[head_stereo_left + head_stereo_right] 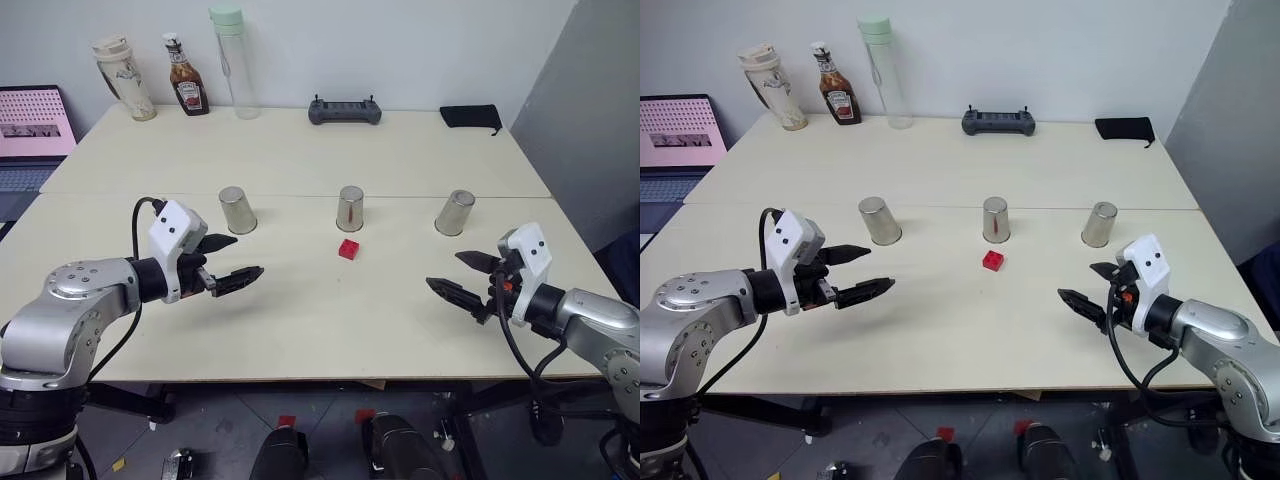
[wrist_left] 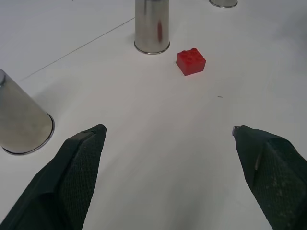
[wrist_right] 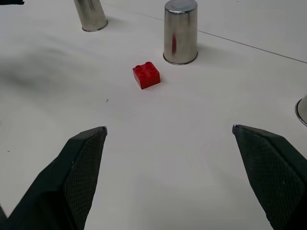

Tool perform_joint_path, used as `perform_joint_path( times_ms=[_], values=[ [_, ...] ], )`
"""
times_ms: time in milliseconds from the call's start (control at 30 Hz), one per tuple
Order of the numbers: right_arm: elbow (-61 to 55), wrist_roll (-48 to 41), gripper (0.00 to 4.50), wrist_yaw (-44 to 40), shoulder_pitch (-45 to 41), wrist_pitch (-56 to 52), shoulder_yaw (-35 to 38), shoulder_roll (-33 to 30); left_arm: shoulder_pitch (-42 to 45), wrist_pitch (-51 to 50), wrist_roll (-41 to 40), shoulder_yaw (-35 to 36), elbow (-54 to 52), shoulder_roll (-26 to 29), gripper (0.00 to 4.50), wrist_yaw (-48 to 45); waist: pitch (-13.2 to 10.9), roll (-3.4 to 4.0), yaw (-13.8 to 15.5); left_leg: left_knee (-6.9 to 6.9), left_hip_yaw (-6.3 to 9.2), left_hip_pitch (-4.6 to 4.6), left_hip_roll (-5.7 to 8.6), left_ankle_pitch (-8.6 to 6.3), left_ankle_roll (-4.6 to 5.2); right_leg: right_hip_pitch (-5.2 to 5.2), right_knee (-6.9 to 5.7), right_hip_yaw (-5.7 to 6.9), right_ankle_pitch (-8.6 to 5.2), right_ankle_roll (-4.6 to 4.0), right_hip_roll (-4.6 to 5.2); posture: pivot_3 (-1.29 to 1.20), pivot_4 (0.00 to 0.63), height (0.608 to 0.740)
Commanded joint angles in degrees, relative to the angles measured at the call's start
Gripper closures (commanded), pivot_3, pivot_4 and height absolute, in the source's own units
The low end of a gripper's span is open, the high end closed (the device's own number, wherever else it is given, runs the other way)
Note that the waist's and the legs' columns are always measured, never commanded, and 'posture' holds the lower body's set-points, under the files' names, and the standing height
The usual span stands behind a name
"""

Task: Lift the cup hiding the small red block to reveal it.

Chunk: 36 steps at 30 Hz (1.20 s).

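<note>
Gleaming tapered steel cup (image 1: 350,208) beside studded red block (image 1: 348,249)

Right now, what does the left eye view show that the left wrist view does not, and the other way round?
Left eye view: both tools, left and right, hover open; bottles, a controller and a black pouch line the table's far edge. Left wrist view: the studs on the small red block and the textured pads. Both: the block uncovered, in front of the middle cup.

Your head cameras look down across the table (image 1: 300,340); both wrist cameras sit low, facing inward, sharing the block (image 2: 191,61) and middle cup (image 3: 180,32).
</note>
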State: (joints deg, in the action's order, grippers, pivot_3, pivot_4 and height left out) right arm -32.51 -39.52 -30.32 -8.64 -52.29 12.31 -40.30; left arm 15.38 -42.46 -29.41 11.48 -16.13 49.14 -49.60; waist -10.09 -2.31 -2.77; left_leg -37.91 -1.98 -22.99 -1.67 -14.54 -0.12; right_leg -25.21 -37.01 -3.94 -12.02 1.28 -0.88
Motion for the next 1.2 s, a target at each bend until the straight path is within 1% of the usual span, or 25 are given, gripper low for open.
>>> perform_joint_path(
  times_ms=[33,233,333,433,567,633,767,833,933,1200],
  values=[
    [-2.8,-1.9,0.05,0.8,-1.7,-1.3,1.4,-0.5,0.4,1.5,-0.5,0.5,-0.8,0.1,0.0,-0.5,0.0,0.0,-0.1,-0.01,-0.01,0.01,0.0,0.0,0.0,0.0,-0.01,-0.01,0.0,0.0,0.0,0.0,0.15,0.74],
    [-2.1,-1.0,0.05,1.0,-1.8,-0.8,1.2,-0.7,0.6,3.1,0.4,-0.1,0.4,-0.2,0.0,-0.6,0.0,0.0,0.0,-0.01,-0.01,0.01,0.0,0.0,0.0,0.0,-0.02,-0.01,0.0,0.0,-0.01,0.0,0.15,0.74],
    [-2.9,-2.8,0.05,2.1,-2.8,-2.5,2.0,0.1,-0.1,2.5,-0.3,0.7,-0.6,0.3,0.0,-0.7,0.0,0.0,0.0,-0.01,-0.02,0.01,0.01,0.0,0.0,0.0,-0.01,-0.01,0.0,0.0,0.0,0.0,0.15,0.74],
    [-3.2,-2.5,0.05,1.9,-2.1,-1.8,1.5,-0.1,-1.6,2.5,-0.4,1.8,-1.5,0.5,0.0,-0.6,0.0,0.0,0.0,0.0,-0.01,0.02,0.0,0.0,0.0,0.0,-0.02,-0.01,0.0,0.0,0.0,0.0,0.15,0.74],
    [-1.8,-1.8,0.05,1.9,-3.1,-0.9,0.6,-0.1,-1.6,3.1,0.1,1.2,-1.2,0.3,0.0,-0.4,0.0,0.0,0.0,-0.01,0.01,0.01,-0.01,0.0,0.0,0.0,-0.02,0.0,0.0,0.0,0.0,0.0,0.15,0.74],
    [-2.1,-2.9,0.05,2.2,-3.8,-1.6,0.9,0.2,-1.6,2.7,-0.3,1.6,-1.5,0.4,0.0,-0.3,0.0,0.0,0.0,-0.02,0.0,0.02,0.0,0.0,0.0,0.01,-0.02,-0.01,0.0,0.0,0.0,0.0,0.15,0.74],
    [-2.0,-2.0,0.05,2.4,-3.0,-1.0,0.7,0.3,-2.5,2.5,-0.6,2.0,-2.2,0.2,0.0,0.0,0.0,0.0,0.0,-0.03,0.0,0.02,0.0,0.0,0.0,0.02,-0.02,0.0,0.01,0.01,0.0,0.0,0.15,0.74],
    [-1.4,-1.2,0.05,3.5,-2.9,-0.6,0.5,1.1,-1.7,2.9,0.0,1.0,-1.3,-0.3,0.0,0.4,0.0,0.0,0.1,-0.02,-0.01,0.02,-0.01,0.0,0.0,0.01,-0.02,-0.01,0.01,0.01,0.0,0.0,0.15,0.74],
    [-2.1,-2.8,0.05,4.7,-3.6,-2.0,1.2,2.2,-1.0,2.6,-0.5,0.8,-1.5,-0.2,0.0,0.4,0.0,0.0,0.1,-0.02,0.0,0.01,0.0,0.0,0.0,0.01,-0.03,0.0,0.01,0.01,-0.01,0.0,0.15,0.74],
    [-1.1,-1.1,0.05,4.7,-4.1,-1.3,0.6,1.2,0.3,3.2,0.3,-0.2,-0.1,-0.7,0.0,0.4,0.0,0.0,0.1,-0.03,-0.01,0.02,0.0,0.0,0.0,0.02,-0.03,-0.01,0.01,0.01,0.0,0.0,0.15,0.74]
  ],
)
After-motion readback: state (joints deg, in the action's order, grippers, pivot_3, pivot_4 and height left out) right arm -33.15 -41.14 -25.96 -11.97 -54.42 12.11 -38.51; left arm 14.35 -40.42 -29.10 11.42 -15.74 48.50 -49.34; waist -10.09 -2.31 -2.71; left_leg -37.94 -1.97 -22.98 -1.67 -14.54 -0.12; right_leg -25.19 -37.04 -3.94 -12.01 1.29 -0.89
